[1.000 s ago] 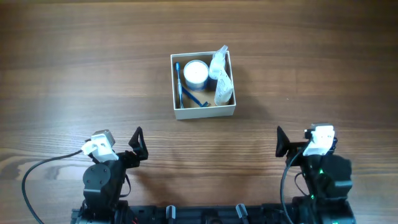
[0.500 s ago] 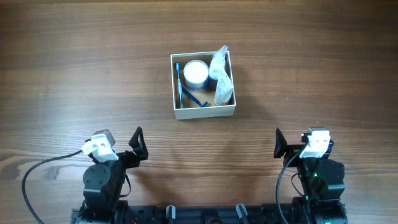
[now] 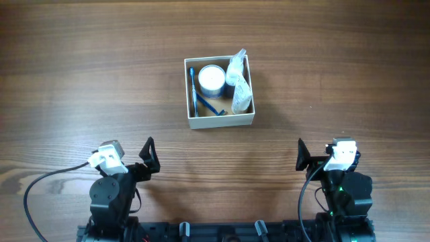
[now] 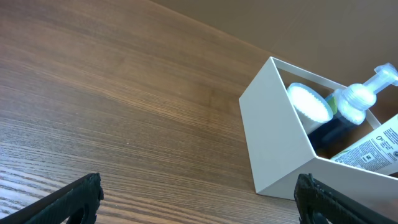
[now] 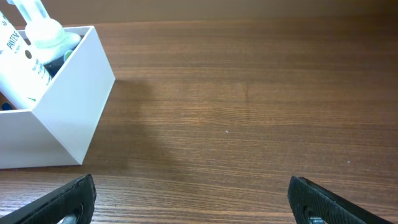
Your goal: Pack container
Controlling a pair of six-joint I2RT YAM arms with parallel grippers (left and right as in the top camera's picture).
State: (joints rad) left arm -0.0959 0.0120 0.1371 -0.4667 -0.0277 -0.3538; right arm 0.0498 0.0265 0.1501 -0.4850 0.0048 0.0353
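Note:
The container (image 3: 222, 121) is a square cream-walled box at the table's middle. Inside it lie a round white-lidded jar (image 3: 211, 78), a blue toothbrush (image 3: 194, 91) along the left wall and white tubes and a pump bottle (image 3: 238, 84) on the right. The left wrist view shows its corner (image 4: 273, 137); the right wrist view shows its wall (image 5: 62, 118). My left gripper (image 3: 149, 158) is open and empty at the near left, its fingertips wide apart (image 4: 199, 199). My right gripper (image 3: 302, 156) is open and empty at the near right (image 5: 193, 199).
Bare brown wood table (image 3: 80, 81) lies all round the box. Both arm bases stand at the near edge, with a black cable (image 3: 40, 188) looping at the near left.
The right arm has come down a little and settled. The left arm and the box contents have not moved.

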